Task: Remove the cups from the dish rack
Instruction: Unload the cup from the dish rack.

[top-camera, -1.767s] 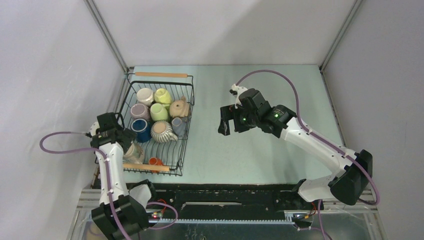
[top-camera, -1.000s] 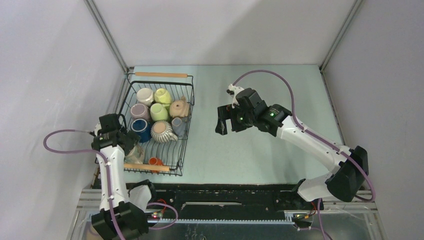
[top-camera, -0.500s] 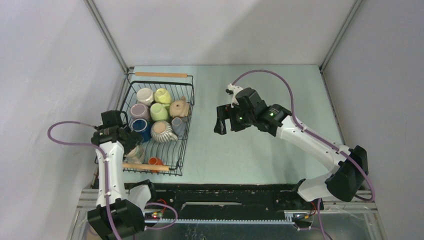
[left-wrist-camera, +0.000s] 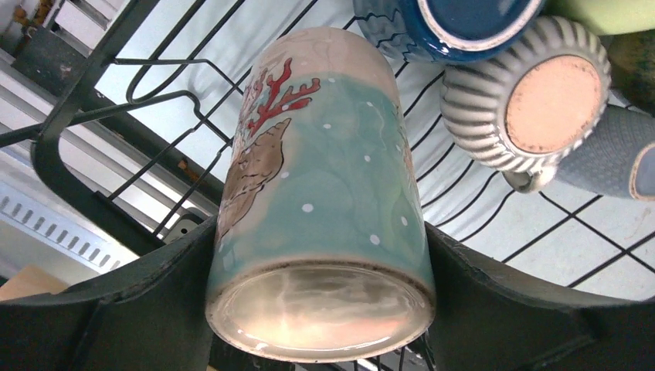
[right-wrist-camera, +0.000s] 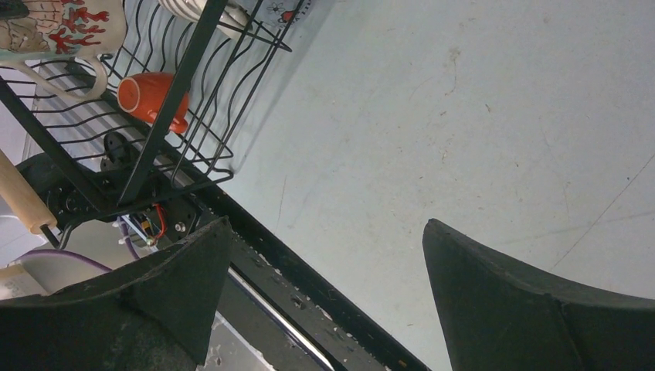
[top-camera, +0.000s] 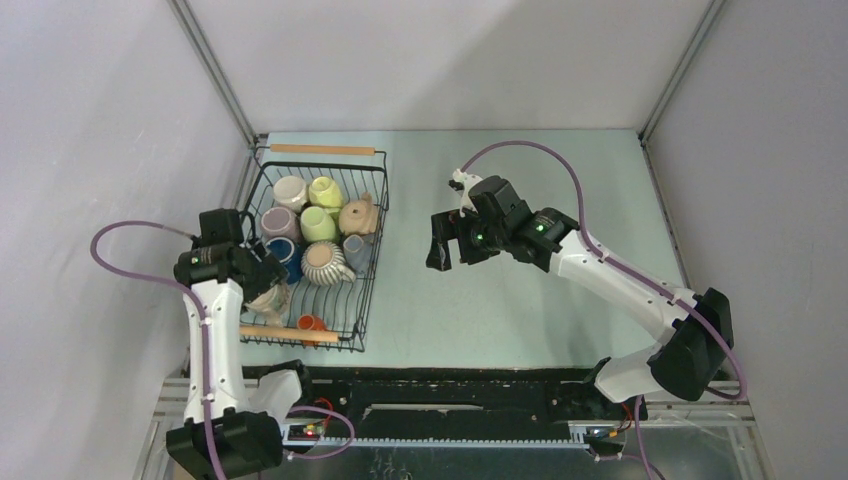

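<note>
While roughly ten cups (top-camera: 318,224) sit in the one dish rack (top-camera: 373,262), though overlap blurs the count, the left pincer (left-wrist-camera: 320,239) clamps a coral-printed mug (left-wrist-camera: 324,170) between its fingers, the other cups just beyond; the right pincer (right-wrist-camera: 324,255) gapes empty above the worktop (top-camera: 520,170), the rack well to its left.

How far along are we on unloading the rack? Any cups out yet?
Done: nothing. No cup is visible on the table outside the dish rack.
In hand: the left gripper is closed around the coral-patterned mug, within the rack's outline. I can't tell if it is lifted.
Left: that mug plus the other cups, roughly nine.
The right gripper hangs open, holding nothing.
</note>
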`<action>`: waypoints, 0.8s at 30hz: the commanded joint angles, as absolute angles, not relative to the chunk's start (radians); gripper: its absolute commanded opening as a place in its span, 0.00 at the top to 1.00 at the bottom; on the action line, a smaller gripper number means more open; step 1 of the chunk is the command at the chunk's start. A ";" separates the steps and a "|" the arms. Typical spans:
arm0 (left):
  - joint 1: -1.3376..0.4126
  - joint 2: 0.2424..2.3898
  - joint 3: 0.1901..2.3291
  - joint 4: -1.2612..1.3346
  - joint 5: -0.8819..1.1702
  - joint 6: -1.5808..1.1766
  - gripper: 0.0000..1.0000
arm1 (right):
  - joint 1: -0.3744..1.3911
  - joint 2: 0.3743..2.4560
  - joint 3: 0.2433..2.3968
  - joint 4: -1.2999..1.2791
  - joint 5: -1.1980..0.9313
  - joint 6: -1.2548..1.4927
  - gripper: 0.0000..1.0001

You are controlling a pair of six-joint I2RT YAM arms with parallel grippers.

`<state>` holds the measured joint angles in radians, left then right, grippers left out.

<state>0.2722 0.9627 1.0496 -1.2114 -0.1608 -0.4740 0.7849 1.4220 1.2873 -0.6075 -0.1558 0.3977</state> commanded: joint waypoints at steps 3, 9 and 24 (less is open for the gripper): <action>0.220 0.952 1.174 -1.240 -0.165 -0.434 1.00 | 0.781 1.428 1.322 -0.561 -0.184 0.396 0.00; 0.155 0.959 1.227 -1.255 -0.144 -0.456 1.00 | 0.780 1.448 1.353 -0.560 -0.213 0.409 0.00; 0.045 0.970 1.361 -1.305 -0.120 -0.501 1.00 | 0.779 1.485 1.409 -0.478 -0.297 0.482 0.00</action>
<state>0.0700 0.9771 1.2442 -1.3350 -0.1432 -0.4751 0.7849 1.4754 1.3628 -0.5449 -0.2562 0.4389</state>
